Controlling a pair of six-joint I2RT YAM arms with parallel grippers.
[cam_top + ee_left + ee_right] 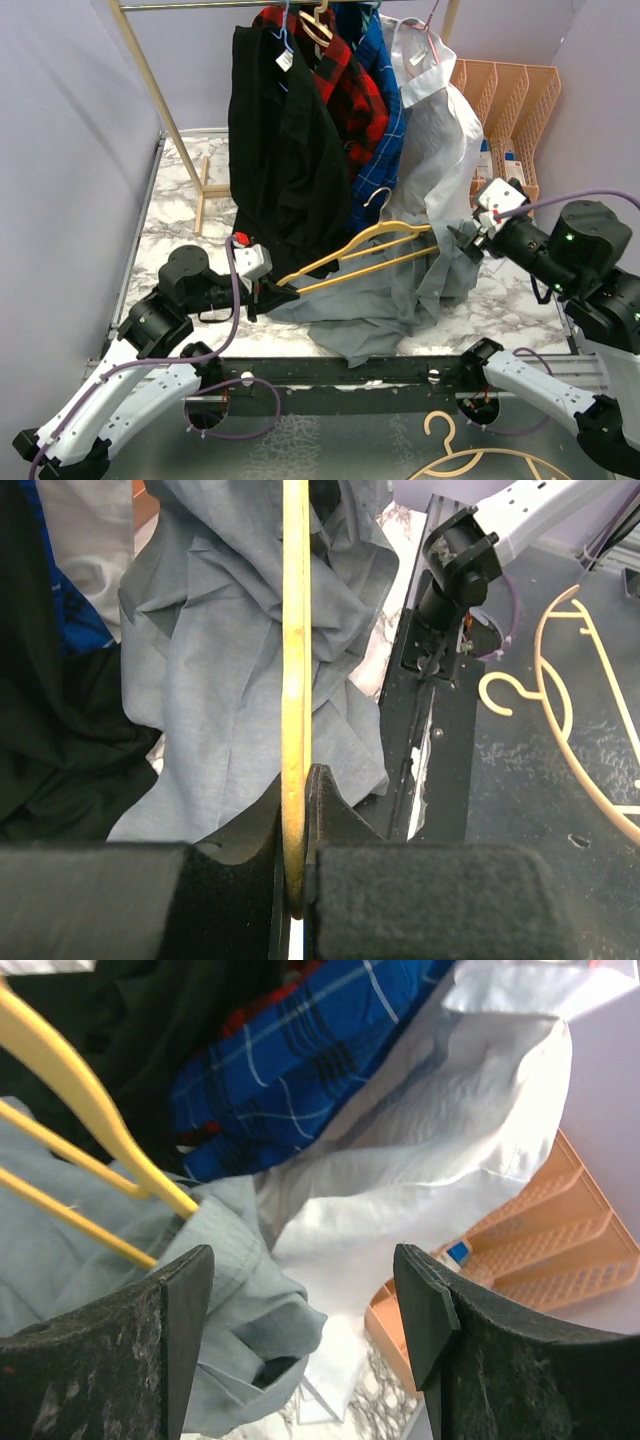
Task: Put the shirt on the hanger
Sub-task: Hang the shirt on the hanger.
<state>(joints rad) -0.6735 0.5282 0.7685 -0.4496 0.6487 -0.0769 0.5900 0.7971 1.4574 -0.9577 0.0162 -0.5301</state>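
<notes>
Yellow hanger (365, 255) lay slantwise over the grey shirt (400, 300)
The thin hanger's long axis ran from the left claw (272, 297), which pinched its near tip, up and right to the spread right claw (462, 238) just beside the far tip, tucked into the crumpled shirt on the marble counter (175, 225); its hook pointed toward the hung clothes (300, 130)
</notes>
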